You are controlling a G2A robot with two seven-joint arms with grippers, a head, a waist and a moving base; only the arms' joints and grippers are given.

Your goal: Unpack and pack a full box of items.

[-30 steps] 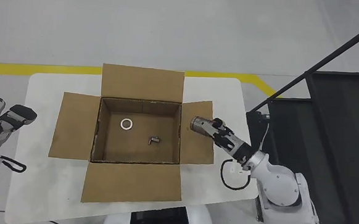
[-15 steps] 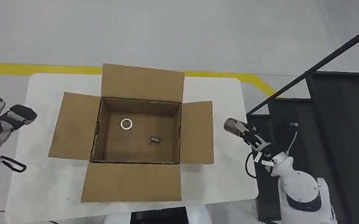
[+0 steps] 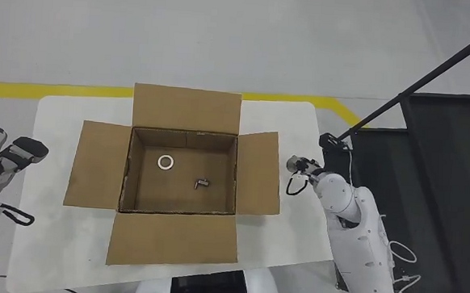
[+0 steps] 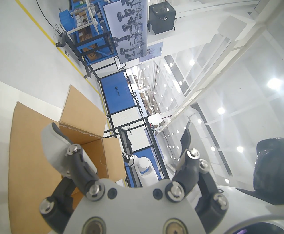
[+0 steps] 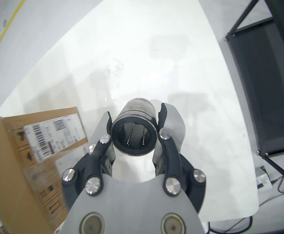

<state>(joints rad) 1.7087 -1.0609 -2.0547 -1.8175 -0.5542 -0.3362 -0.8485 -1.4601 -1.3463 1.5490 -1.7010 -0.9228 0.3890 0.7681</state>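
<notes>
The box (image 3: 216, 198) opens upward — walls (image 3: 128, 168) and splayed flaps (image 3: 96, 174) hem its mouth.

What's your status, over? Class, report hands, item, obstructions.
Right hand shut on metal cylinder, over table beside box. Left hand open, at table's edge. Ring, small part in box.

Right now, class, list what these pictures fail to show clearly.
Small grey part in the box: top view, too small to identify.
Cylinder, far end: right wrist view, hidden by its own body, so contact with the table is unclear.
Left gripper: top view, its arm cut off by the edge.
</notes>
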